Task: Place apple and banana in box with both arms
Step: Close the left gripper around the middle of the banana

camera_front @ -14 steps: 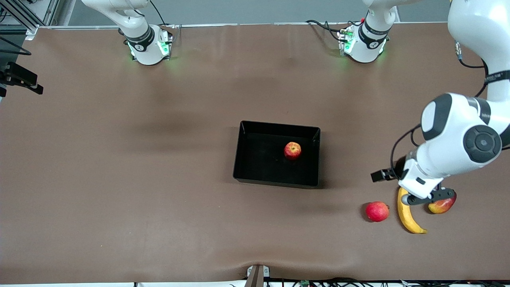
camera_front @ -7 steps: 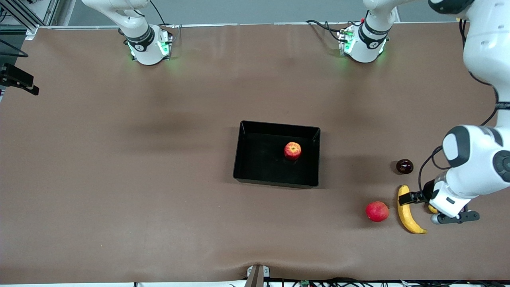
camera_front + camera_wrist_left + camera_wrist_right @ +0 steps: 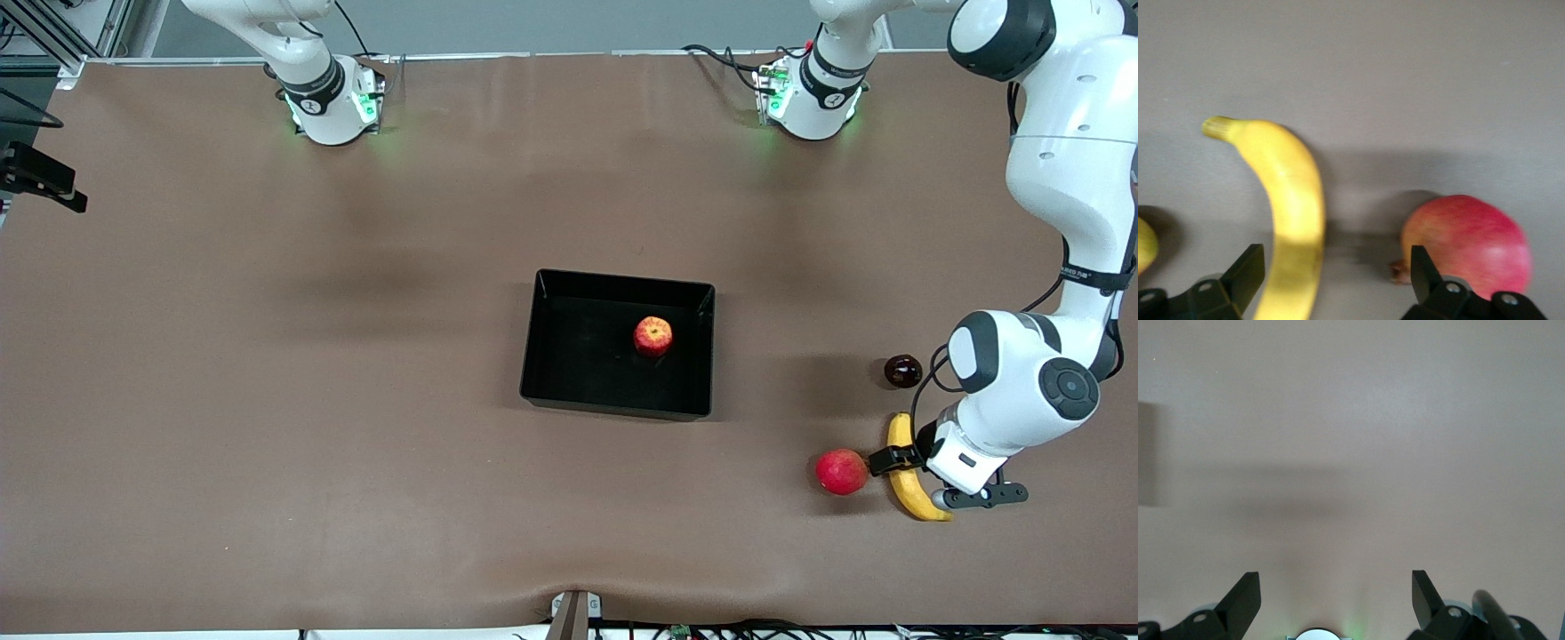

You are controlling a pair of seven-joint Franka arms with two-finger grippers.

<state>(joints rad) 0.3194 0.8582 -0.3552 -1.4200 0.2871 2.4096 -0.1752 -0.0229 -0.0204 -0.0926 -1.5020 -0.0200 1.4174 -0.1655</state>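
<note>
The apple (image 3: 653,336) lies inside the black box (image 3: 569,356) at mid table. The banana (image 3: 900,434) lies on the table toward the left arm's end, nearer the front camera than the box. Its nearer half is partly covered by the left arm's hand. My left gripper (image 3: 969,495) is open and low over it. In the left wrist view the banana (image 3: 1295,200) runs between the open fingers, close to one finger (image 3: 1248,270). My left gripper (image 3: 1336,280) holds nothing. My right gripper (image 3: 1336,600) is open and empty over bare table near its own base.
A red-pink round fruit (image 3: 841,471) lies right beside the banana, toward the box, and shows close to the other finger in the left wrist view (image 3: 1465,243). A dark round fruit (image 3: 902,371) lies farther from the front camera. A yellow fruit edge (image 3: 1143,243) shows beside the banana.
The left arm swung toward its end of the table, then came back lower over the banana's nearer half. The dark fruit came into view and the mango is now covered.
</note>
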